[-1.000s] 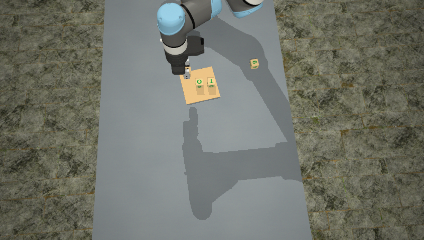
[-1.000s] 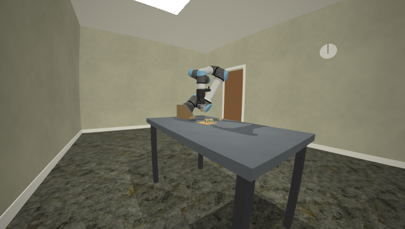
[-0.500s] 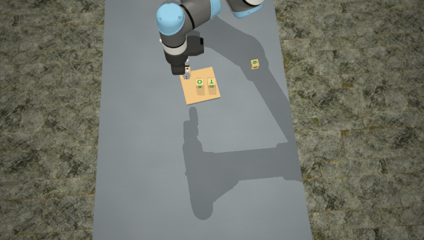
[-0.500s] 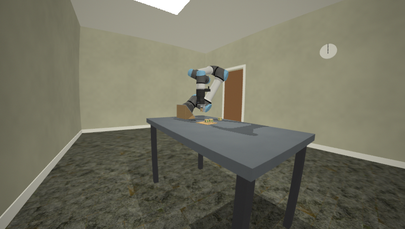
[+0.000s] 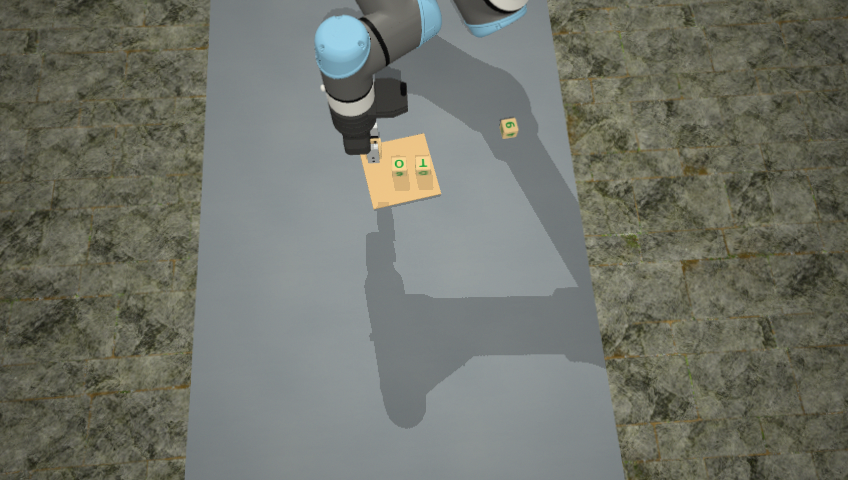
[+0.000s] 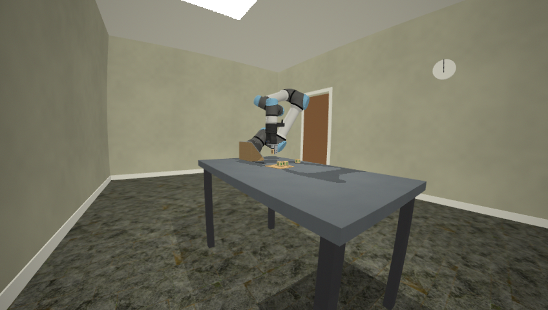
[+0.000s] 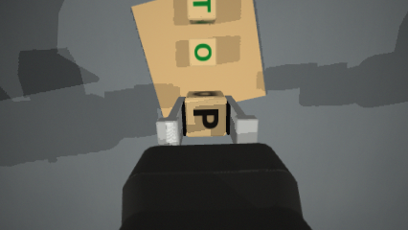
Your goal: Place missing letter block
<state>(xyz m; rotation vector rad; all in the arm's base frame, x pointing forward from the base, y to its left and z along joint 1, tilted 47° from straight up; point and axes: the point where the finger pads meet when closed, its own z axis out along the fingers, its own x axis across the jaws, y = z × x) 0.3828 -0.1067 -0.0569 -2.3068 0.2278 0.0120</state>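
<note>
My gripper (image 7: 205, 107) (image 5: 374, 150) (image 6: 273, 152) is shut on the P block (image 7: 206, 117) and holds it in the air above the near edge of the tan mat (image 7: 158, 53) (image 5: 410, 193) (image 6: 271, 166). In the wrist view the P faces the camera. On the mat the O block (image 7: 202, 52) (image 5: 398, 164) and the T block (image 7: 201, 9) (image 5: 422, 162) lie side by side, letters on top. The held block hangs beside the O block, on the side away from the T block.
A fourth block (image 5: 509, 127) (image 6: 297, 160) marked 6 lies off the mat on the grey table (image 5: 285, 297) (image 6: 326, 199), near its edge. A brown wedge (image 6: 249, 151) stands at the robot's base.
</note>
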